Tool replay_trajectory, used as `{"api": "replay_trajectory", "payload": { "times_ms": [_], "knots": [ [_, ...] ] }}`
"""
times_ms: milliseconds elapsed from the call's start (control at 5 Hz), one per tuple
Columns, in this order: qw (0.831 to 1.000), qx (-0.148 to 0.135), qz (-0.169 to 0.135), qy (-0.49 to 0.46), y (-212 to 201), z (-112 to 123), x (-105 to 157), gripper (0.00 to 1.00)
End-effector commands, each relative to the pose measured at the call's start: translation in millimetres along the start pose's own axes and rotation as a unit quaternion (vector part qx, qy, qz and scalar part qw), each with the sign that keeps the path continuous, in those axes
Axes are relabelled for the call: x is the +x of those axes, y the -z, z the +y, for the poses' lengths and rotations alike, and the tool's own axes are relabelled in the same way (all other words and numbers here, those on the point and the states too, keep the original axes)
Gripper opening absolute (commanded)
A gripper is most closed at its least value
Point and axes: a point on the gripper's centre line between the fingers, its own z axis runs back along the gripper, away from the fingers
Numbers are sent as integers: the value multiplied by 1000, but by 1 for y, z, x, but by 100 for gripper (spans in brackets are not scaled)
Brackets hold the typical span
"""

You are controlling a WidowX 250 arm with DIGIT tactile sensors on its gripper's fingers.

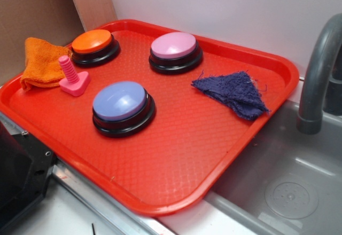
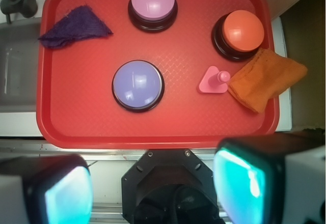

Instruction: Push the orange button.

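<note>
A: Where's the gripper (image 2: 153, 188)?

B: High above the near edge of the red tray (image 2: 153, 140), jaws spread wide, holding nothing, touching nothing.

A: And the orange button (image 2: 243, 30)?

B: At the tray's far corner, touching the orange cloth (image 2: 267, 79), with the pink peg (image 2: 215, 80) just in front. Its dome looks unpressed.

A: So nothing's done?

B: I'd judge so: the whole reach, descent and press remain, steering clear of the blue button (image 2: 137, 85) and pink button (image 2: 153, 0).
</note>
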Motion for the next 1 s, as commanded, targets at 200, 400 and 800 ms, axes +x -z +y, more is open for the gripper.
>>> {"api": "replay_trajectory", "payload": {
  "times_ms": [200,400,800],
  "knots": [
    [999,-41,6,-12,39,32,48,100],
    [993,37,18,-110,57,66,88,100],
    [951,38,-99,-291,106,124,148,100]
  ]
}}
